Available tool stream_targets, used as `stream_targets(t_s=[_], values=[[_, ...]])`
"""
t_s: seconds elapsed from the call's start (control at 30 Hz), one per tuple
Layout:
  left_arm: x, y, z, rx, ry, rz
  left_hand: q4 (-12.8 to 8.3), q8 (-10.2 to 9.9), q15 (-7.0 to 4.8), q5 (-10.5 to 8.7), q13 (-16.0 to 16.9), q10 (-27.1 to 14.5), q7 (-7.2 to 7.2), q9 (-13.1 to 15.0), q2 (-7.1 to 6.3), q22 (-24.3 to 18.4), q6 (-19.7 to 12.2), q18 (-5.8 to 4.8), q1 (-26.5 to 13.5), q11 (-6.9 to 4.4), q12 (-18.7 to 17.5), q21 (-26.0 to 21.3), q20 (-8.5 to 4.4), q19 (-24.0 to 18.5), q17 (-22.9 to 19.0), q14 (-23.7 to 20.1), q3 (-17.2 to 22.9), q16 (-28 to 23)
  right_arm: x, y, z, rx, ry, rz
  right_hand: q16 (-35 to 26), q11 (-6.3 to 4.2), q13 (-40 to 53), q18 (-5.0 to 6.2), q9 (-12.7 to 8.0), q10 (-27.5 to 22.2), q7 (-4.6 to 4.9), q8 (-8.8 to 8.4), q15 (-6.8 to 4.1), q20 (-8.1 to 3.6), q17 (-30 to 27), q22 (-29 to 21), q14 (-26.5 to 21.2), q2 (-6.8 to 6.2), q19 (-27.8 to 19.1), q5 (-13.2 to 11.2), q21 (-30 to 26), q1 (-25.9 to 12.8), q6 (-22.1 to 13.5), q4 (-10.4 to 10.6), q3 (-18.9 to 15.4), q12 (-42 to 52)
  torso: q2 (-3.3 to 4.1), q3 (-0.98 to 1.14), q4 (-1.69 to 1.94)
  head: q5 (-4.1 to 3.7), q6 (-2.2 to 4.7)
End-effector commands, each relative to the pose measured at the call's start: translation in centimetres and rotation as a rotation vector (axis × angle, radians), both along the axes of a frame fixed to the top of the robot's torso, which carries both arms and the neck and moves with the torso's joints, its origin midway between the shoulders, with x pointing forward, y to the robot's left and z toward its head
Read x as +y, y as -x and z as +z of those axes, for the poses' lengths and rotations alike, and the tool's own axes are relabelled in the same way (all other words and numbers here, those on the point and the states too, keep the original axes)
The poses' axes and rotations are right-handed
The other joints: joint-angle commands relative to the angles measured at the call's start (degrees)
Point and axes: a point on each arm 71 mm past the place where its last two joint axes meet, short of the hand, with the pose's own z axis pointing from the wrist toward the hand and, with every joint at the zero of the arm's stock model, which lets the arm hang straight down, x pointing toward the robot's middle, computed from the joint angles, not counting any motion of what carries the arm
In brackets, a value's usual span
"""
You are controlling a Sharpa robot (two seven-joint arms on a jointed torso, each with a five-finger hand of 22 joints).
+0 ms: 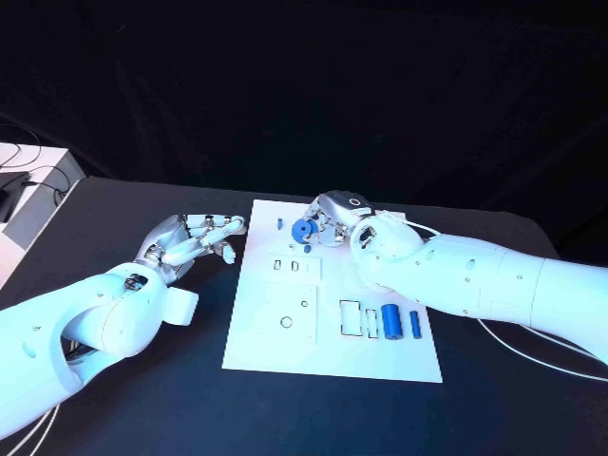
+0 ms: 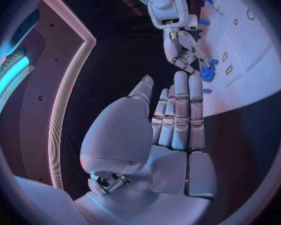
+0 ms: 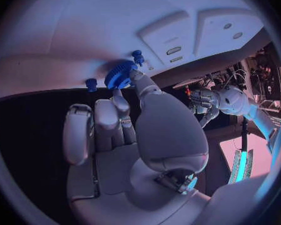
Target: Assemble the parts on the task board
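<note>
Pinching a blue gear (image 3: 120, 75) between thumb and fingers (image 3: 138, 80), the right hand (image 1: 343, 220) holds it over the far end of the task board (image 1: 279, 337), beside small blue pegs (image 3: 138, 58). Judged: seating turns on the gear's bore meeting a peg just beyond it. Left hand (image 1: 195, 237) hovers above the tabletop (image 1: 140, 399) beside the board, fingers together, empty. Blue cylinders (image 1: 390, 319) lie close together, nothing obstructing.

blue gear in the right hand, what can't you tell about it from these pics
- Head view: the right hand covers much of the blue gear, so whether it touches the task board is hidden.
- Right wrist view: fingers hide the gear's centre.
- Left wrist view: the gear is too small to show teeth or seating.
</note>
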Motion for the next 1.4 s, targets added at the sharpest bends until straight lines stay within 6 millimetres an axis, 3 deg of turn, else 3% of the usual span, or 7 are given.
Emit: stream_targets(t_s=[0.03, 0.23, 0.4, 0.63, 1.23, 1.4], values=[[-0.2, 0.1, 0.1, -0.003, 0.009, -0.015, -0.10, -0.05, 0.02, -0.16, 0.02, -0.49, 0.00, -0.05, -0.10, -0.22, -0.33, 0.61, -0.02, -0.01, -0.08, 0.43, -0.03, -0.43, -0.07, -0.47, 0.18, 0.09, 0.1, 0.0, -0.1, 0.006, 0.019, 0.004, -0.01, -0.51, 0.14, -0.46, -0.07, 0.09, 0.03, -0.18, -0.28, -0.15, 0.05, 12.06, 0.07, 1.20, 5.18, 0.38, 0.31, -0.01, 0.82, -0.75, 1.16, 0.16, -0.02, 0.01, -0.01, 0.01, 0.04], [-0.1, 0.0, 0.1, -0.003, 0.008, -0.014, -0.10, -0.05, 0.02, -0.16, 0.02, -0.49, 0.00, -0.05, -0.10, -0.22, -0.33, 0.61, -0.02, -0.01, -0.08, 0.43, -0.03, -0.43, -0.07, -0.47, 0.18, 0.09, 0.0, 0.0, -0.2, 0.010, 0.022, 0.003, -0.09, -0.78, 0.34, -0.50, -0.17, 0.18, -0.21, -0.20, -0.49, -0.34, 0.08, 12.05, 0.10, 2.96, 5.17, 3.29, 0.29, -0.87, 1.63, -2.10, 3.51, 0.18, -0.04, -0.01, 0.03, -0.06, 0.06], [-0.1, 0.0, 0.1, -0.003, 0.008, -0.014, -0.10, -0.05, 0.02, -0.16, 0.02, -0.49, 0.00, -0.05, -0.10, -0.22, -0.33, 0.61, -0.02, -0.01, -0.08, 0.43, -0.03, -0.43, -0.07, -0.47, 0.18, 0.09, 0.0, 0.0, -0.2, 0.014, 0.027, 0.001, -0.18, -0.88, 0.65, -0.55, -0.19, 0.38, -0.33, -0.19, -0.58, -0.48, 0.14, 12.06, 0.13, 3.37, 5.18, 3.93, 0.33, -2.24, 2.02, -4.10, 4.74, 0.22, -0.02, -0.01, -0.02, -0.03, 0.04], [-0.1, 0.0, 0.0, -0.003, 0.007, -0.013, -0.07, -0.05, 0.04, -0.16, 0.02, -0.52, 0.02, -0.05, -0.11, -0.28, -0.35, 0.59, -0.05, 0.01, -0.08, 0.47, -0.02, -0.49, -0.08, -0.54, 0.16, 0.08, -0.2, -0.1, -0.2, 0.007, 0.030, -0.015, -0.23, -0.97, 0.75, -0.57, -0.18, 0.48, -0.42, -0.19, -0.64, -0.54, 0.18, 12.07, 0.14, 3.84, 5.18, 4.36, 0.34, -2.40, 2.27, -4.77, 5.10, 0.16, -0.04, 0.04, -0.02, -0.05, -0.04], [-0.1, 0.0, -0.1, -0.001, 0.007, -0.013, -0.07, -0.05, 0.04, -0.16, 0.02, -0.52, 0.02, -0.05, -0.11, -0.28, -0.35, 0.59, -0.05, 0.01, -0.08, 0.47, -0.02, -0.49, -0.08, -0.54, 0.16, 0.08, -1.1, -0.2, 0.1, -0.029, 0.015, -0.052, -0.20, -0.98, 0.90, -0.61, -0.20, 0.66, -0.43, -0.21, -0.66, -0.58, 0.29, 12.11, 0.18, 3.70, 5.20, 4.28, 0.51, -3.10, 2.27, -4.95, 5.12, 0.16, -0.06, 0.06, 0.09, -0.03, -0.06], [-0.1, 0.0, -0.1, 0.000, 0.007, -0.012, -0.07, -0.05, 0.04, -0.16, 0.02, -0.52, 0.02, -0.05, -0.11, -0.28, -0.35, 0.59, -0.05, 0.01, -0.08, 0.47, -0.02, -0.49, -0.08, -0.54, 0.16, 0.08, -1.2, -0.2, 0.2, -0.034, 0.015, -0.059, -0.23, -0.98, 0.88, -0.60, -0.20, 0.64, -0.44, -0.21, -0.65, -0.58, 0.26, 12.10, 0.17, 3.63, 5.19, 4.13, 0.48, -3.19, 2.25, -4.82, 5.04, 0.08, -0.02, 0.08, -0.05, 0.03, 0.05]])
